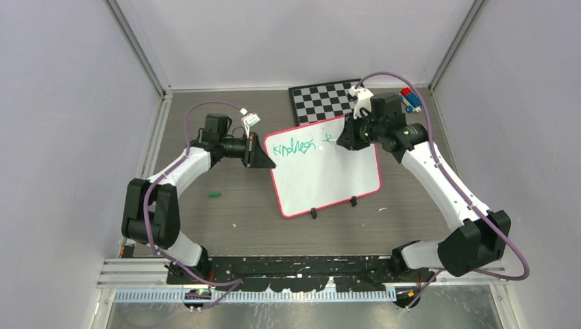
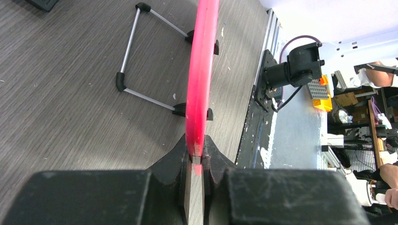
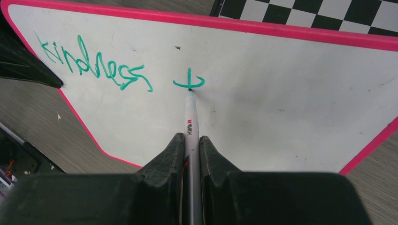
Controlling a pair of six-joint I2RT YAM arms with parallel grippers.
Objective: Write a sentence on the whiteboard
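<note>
**Entry: whiteboard station, both jaws occupied**

1. Table [image 1: 226,223], grey wood-grain. It is carrying everything listed below.
2. Small green piece [image 1: 215,195]. It is lying loose on the table, near my left forearm and well apart from the board.
3. Whiteboard [image 1: 329,178], pink-framed. It is standing tilted at mid-table on two black feet [image 1: 314,213], between my two wrists.
4. Left gripper [image 2: 196,146]. I am pinching the board's left edge, with my jaws closed on the pink frame.
5. Right gripper [image 3: 190,140]. I am clamping the marker [image 3: 190,119] between closed jaws, with its tip touching the board.
6. Sentence [image 3: 94,63], green. It is reading "kindness" and then a single "t", with the marker tip sitting at the foot of that letter.
7. Chequered board [image 1: 322,99]. It is lying flat beyond the whiteboard's top edge, and my right wrist is covering part of it from above.
8. Red and blue item [image 1: 410,100]. It is sitting at the far right corner, too small to identify.

View notes: the left wrist camera is showing the board edge-on, so the lettering is hidden there. Only that view is showing the wire stand [image 2: 121,81] behind the board. Only the right wrist view is clearly showing the tip contact.
</note>
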